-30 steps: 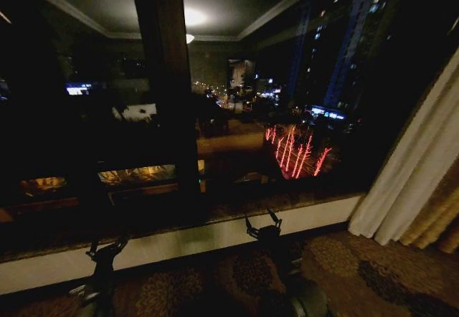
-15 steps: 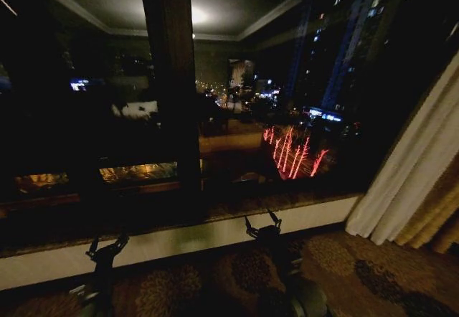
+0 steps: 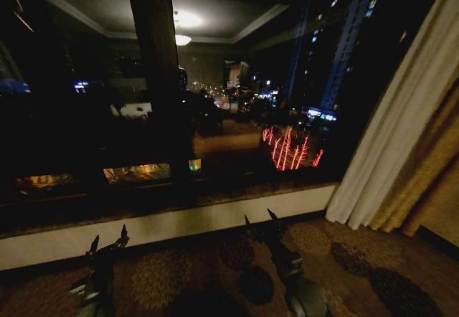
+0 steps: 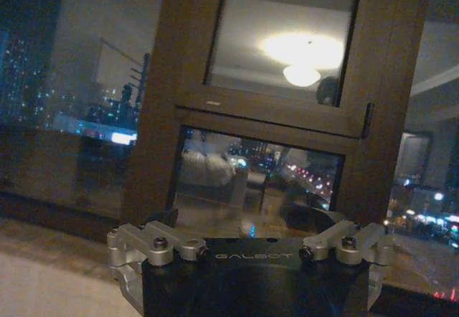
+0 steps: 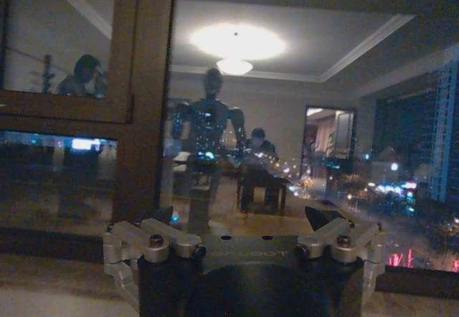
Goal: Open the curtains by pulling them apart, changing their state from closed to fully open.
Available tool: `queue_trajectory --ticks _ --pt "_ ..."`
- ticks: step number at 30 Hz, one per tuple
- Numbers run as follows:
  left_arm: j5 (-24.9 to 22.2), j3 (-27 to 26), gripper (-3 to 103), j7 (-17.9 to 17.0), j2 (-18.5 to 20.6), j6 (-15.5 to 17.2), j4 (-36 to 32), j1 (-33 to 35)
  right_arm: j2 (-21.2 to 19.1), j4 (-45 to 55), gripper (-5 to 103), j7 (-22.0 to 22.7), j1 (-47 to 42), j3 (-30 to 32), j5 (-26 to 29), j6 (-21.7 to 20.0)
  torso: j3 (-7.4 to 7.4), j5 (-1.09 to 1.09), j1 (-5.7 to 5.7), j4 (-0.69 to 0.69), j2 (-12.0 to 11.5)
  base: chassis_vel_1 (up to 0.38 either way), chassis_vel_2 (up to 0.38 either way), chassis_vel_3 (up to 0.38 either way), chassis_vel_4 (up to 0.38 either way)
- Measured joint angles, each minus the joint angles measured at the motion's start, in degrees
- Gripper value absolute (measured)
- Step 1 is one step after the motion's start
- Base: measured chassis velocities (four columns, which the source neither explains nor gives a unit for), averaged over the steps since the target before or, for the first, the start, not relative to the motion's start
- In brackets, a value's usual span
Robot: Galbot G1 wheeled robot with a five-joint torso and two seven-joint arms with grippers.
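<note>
We stand facing a dark night window (image 3: 237,102), its glass bare across nearly the whole width, and that bareness tells us most of what matters: the curtains (image 3: 387,138) are already bunched far off at our right, a sheer cream panel gathered into tight pleats and hanging to the floor beside the thicker golden-brown drape (image 3: 437,166). We see no second sheer panel at the left edge, so we cannot say how that side lies. From the exposed glass we judge the opening largely or wholly done.

Our left pincer (image 3: 107,242) is held low over the patterned carpet (image 3: 358,267), just in front of the pale window sill (image 3: 179,224), its two fingers spread apart with nothing between them. Our right pincer (image 3: 259,220) sits likewise low before the sill, nearer the middle, fingers also parted and empty. Both are well apart from the fabric, which suits arms that have no grip to keep.

From the wrists, each pincer (image 4: 251,242) (image 5: 240,242) points straight at the brown window frame (image 4: 165,95), where the ceiling lamp (image 5: 237,44) is mirrored in the pane. Holding them low and forward keeps them clear of the sill and the glass.
</note>
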Motion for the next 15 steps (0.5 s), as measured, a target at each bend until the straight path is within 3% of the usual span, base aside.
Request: queue_trajectory --ticks 4,15 --pt "0.0 0.0 100 0.0 0.0 0.0 0.0 0.0 0.0 0.0 100 0.0 0.0 0.0 0.0 0.0 0.01 -0.06 0.02 0.01 0.0 0.348 -0.308 -0.365 0.322" --pt "0.0 0.0 100 0.0 0.0 0.0 0.0 0.0 0.0 0.0 100 0.0 0.0 0.0 0.0 0.0 0.0 0.01 0.0 -0.01 0.0 0.368 -0.359 -0.375 0.367"
